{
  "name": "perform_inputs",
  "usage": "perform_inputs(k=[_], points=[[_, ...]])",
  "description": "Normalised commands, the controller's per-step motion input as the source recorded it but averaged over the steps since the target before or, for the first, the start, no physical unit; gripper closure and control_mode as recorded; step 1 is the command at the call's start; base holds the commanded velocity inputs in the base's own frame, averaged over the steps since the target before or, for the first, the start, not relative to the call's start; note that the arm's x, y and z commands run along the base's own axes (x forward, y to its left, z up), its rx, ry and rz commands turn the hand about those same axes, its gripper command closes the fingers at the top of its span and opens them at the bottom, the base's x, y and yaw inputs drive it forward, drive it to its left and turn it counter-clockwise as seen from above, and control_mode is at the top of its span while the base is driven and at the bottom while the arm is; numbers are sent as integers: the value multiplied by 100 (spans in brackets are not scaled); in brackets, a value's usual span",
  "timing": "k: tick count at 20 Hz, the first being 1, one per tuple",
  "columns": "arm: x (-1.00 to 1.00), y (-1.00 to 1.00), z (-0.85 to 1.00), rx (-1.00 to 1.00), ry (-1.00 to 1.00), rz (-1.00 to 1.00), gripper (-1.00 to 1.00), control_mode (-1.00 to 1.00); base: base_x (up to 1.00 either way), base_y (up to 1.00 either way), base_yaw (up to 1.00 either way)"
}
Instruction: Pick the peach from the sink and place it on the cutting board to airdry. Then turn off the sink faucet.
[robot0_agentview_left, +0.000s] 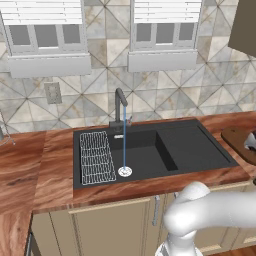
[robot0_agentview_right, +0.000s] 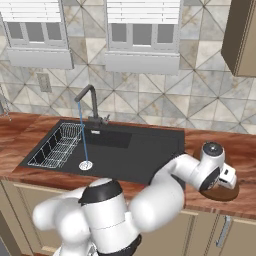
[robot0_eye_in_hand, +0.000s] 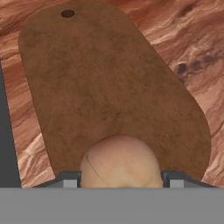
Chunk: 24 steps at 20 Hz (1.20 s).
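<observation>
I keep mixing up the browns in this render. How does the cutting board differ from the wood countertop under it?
The cutting board is a darker, duller reddish-brown; the countertop is lighter and more orange. The board looks nearly plain, the countertop strongly streaked with grain. The board has rounded corners and a small hole near one end; the countertop runs on around the sink. Both are brown wood, lying flat.

place: home kitchen, pretty clearly
giveaways: black sink (robot0_agentview_left: 195, 145), running faucet (robot0_agentview_left: 120, 107), wood countertop (robot0_agentview_left: 30, 165), tiled wall (robot0_agentview_left: 165, 95), cabinets (robot0_agentview_left: 100, 227)
</observation>
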Motion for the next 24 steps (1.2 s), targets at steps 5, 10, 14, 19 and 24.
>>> perform_inputs(k=[5, 10, 14, 19, 24], points=[[5, -4, -16, 0, 1, 0, 100, -100, 0, 0, 0], [8, -3, -16, 0, 2, 0, 100, -100, 0, 0, 0], [12, 0, -21, 0, 4, 0, 100, -100, 0, 0, 0], [3, 0, -15, 0, 2, 0, -100, -100, 0, 0, 0], [-15, 0, 18, 0, -7, 0, -100, -100, 0, 0, 0]])
